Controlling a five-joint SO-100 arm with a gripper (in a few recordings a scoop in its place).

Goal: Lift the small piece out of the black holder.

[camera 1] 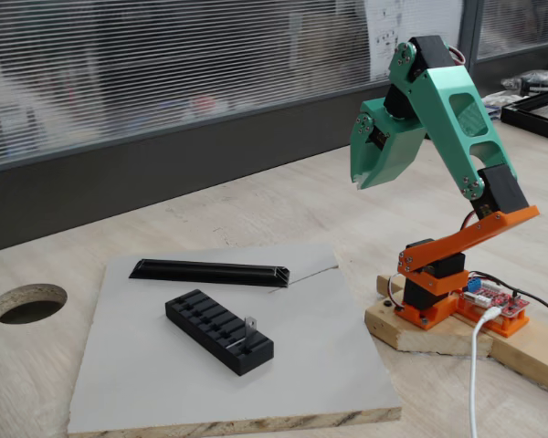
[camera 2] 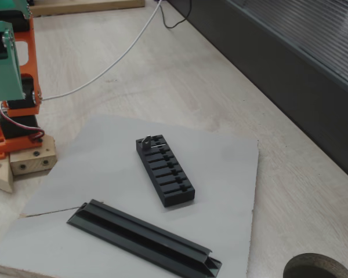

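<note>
In a fixed view, a matte grey board [camera 1: 164,365] with a raw chipboard edge lies on a pale wood-grain table [camera 1: 283,196]. On it sits the black holder [camera 1: 218,330], a blocky plastic rectangle with a row of slots across its top. The small piece [camera 1: 250,325], a thin silver-grey metal tab, stands upright in a slot near the holder's right, nearer end. Beyond the holder lies a long black bar [camera 1: 212,272] of triangular section, glossy along its ridge. The arm's teal links fold up high at right above an orange base [camera 1: 438,292] screwed to a wooden block; the gripper [camera 1: 370,164] hangs pointing down, well above the board and well apart from the holder, fingers close together with nothing between them. In the other fixed view, the holder [camera 2: 166,171] runs diagonally, the tab [camera 2: 146,142] at its far left end, the bar [camera 2: 145,237] nearer; a round hole [camera 2: 320,267] cuts the table at lower right.
</note>
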